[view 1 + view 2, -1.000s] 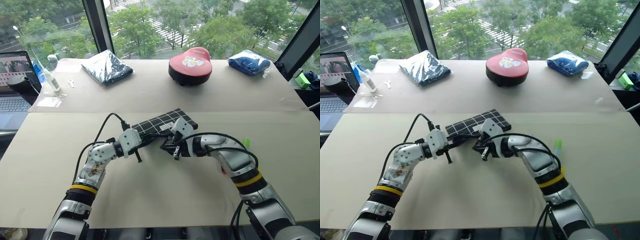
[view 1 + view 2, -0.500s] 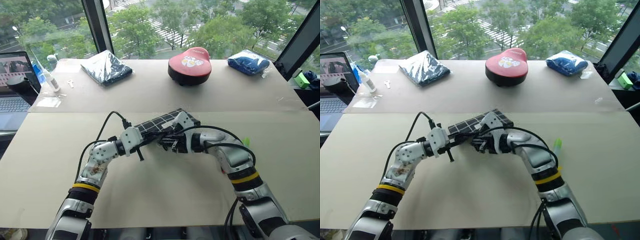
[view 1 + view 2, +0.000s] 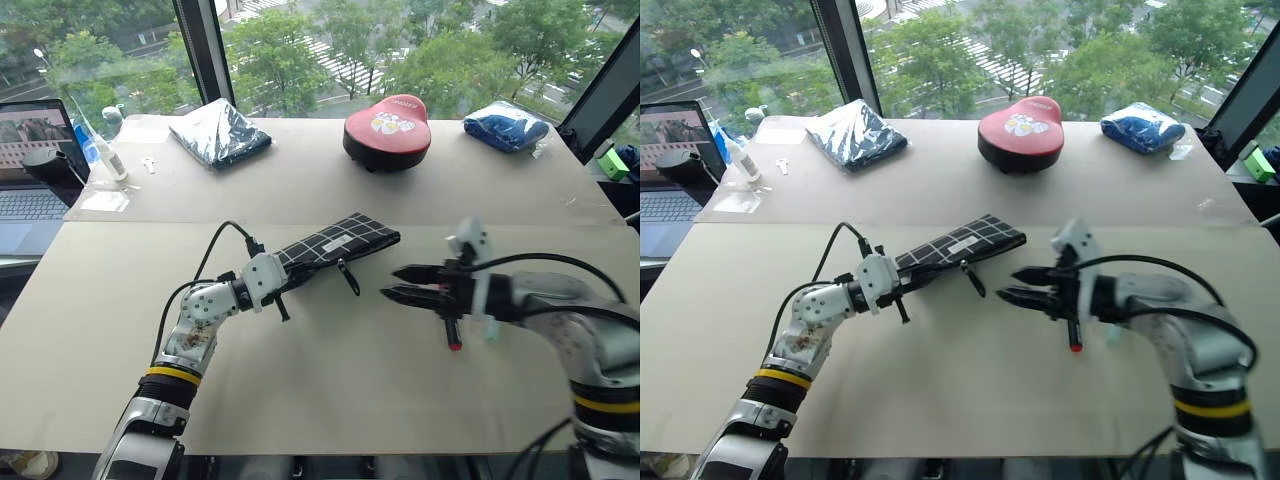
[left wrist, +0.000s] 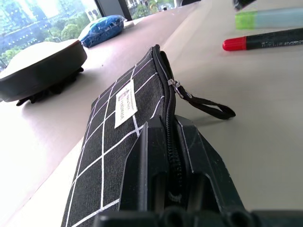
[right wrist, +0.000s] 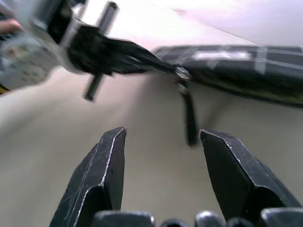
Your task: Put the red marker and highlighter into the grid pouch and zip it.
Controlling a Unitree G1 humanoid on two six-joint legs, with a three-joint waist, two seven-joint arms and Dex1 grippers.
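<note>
At the middle of the beige table (image 3: 330, 400), the left gripper (image 3: 283, 283) is clamped on the near end of the grid pouch (image 3: 335, 244), while the right gripper (image 3: 400, 283) hangs beside it with jaws spread, grasping nothing. The left wrist view catches the red marker (image 4: 265, 40) and the highlighter (image 4: 270, 17) lying on the table beyond the pouch's zipper strap (image 4: 201, 102). The head views show the marker's red tip under the right arm.

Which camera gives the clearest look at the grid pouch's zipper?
The left wrist view: the zipper and its strap run along the grid pouch close up. The eye views show the strap dangling; the right wrist view shows it blurred.
</note>
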